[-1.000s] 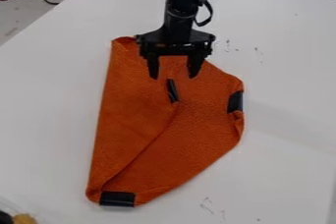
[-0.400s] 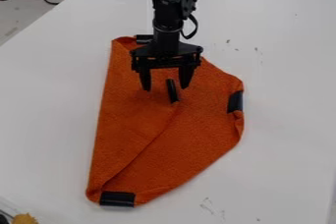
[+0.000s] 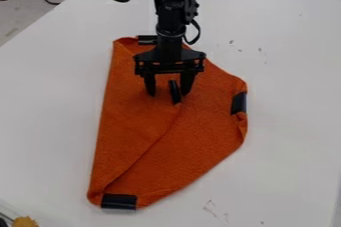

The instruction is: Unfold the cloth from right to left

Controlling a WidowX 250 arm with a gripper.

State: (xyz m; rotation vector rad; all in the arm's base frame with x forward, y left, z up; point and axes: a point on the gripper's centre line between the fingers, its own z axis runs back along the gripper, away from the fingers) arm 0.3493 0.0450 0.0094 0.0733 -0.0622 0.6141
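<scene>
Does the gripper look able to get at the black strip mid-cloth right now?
Likely yes: the gripper hangs open over the cloth, its fingers astride the black strip, with nothing visible covering it.

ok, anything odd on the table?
Minor: dark scuffs on the otherwise plain white table, image right of the gripper; image-right edge of the orange cloth is puckered just below a black patch, not lying smooth.

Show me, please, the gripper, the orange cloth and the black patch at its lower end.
Gripper (image 3: 168, 94), camera view: between fingertips
Orange cloth (image 3: 143, 126), camera view: middle of the fabric
Black patch (image 3: 119, 201), camera view: its centre
</scene>
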